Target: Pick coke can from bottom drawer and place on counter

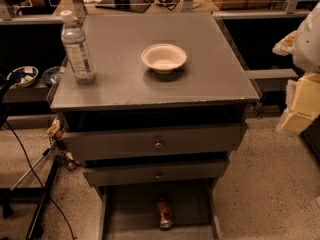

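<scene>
The coke can point(164, 213), red with a silver end, lies on its side in the bottom drawer point(130, 209), which is pulled out at the base of the cabinet. The counter point(125, 84) is the flat grey top of the cabinet. My gripper point(299, 106), pale yellow and white, hangs at the right edge of the view. It is beside the cabinet's right side above counter height, well above and to the right of the can. Nothing shows in it.
A clear water bottle point(77, 46) stands at the counter's left edge. A white paper bowl point(164, 58) sits near the counter's middle. Two knobbed drawers point(158, 144) stand slightly open above the bottom one. Cables and a stand point(42, 204) lie on the floor at the left.
</scene>
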Robot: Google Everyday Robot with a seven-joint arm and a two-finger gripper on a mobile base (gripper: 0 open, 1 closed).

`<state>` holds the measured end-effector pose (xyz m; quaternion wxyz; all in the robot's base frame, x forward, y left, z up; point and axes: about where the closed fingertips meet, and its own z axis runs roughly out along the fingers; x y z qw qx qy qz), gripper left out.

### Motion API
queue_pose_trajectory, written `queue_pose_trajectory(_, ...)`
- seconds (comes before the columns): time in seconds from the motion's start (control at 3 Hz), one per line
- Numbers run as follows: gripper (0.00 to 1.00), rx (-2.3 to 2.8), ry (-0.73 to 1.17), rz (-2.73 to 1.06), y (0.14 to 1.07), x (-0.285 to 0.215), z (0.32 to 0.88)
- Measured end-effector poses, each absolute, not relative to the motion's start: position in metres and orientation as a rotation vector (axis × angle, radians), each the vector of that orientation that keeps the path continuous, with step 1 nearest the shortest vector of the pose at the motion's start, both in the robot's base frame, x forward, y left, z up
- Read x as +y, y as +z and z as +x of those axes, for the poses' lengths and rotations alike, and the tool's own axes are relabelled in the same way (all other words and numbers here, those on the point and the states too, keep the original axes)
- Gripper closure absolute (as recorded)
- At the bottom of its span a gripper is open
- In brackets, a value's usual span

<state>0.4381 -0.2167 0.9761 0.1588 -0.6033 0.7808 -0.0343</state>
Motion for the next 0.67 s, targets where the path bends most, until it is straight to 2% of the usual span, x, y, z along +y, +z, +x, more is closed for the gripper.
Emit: queue_pose_trajectory(0.67, 0.00, 2.237, -0.089, -1.713, 0.963, -0.212, 0.432)
